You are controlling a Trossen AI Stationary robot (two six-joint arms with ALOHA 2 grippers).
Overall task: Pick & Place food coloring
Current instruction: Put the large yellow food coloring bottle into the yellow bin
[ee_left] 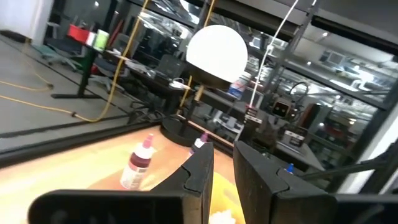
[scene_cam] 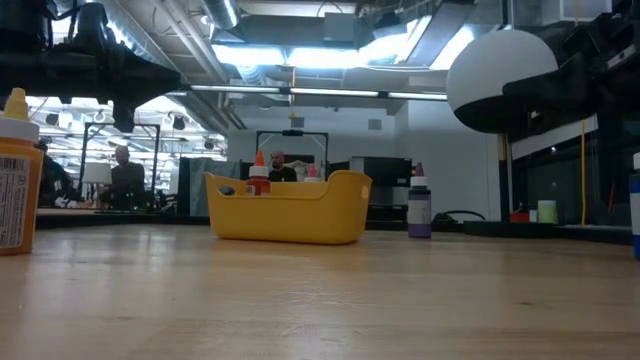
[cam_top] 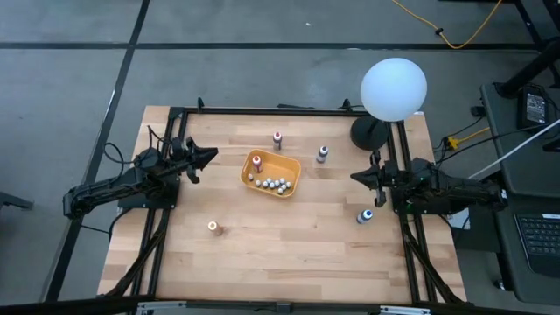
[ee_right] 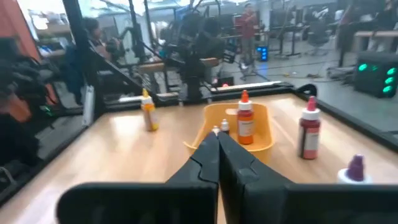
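Blue-capped bottle [cam_top: 366, 215] shows from above only.

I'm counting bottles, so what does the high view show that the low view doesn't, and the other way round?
Only the high view shows the whole blue-topped bottle. Only the low view shows people in the room behind. Both show the tray with a red-topped bottle inside, and the purple-topped bottle.

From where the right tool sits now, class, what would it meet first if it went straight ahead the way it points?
Probably the left tool: the shut right tool points straight at it, high enough to pass over the orange tray.
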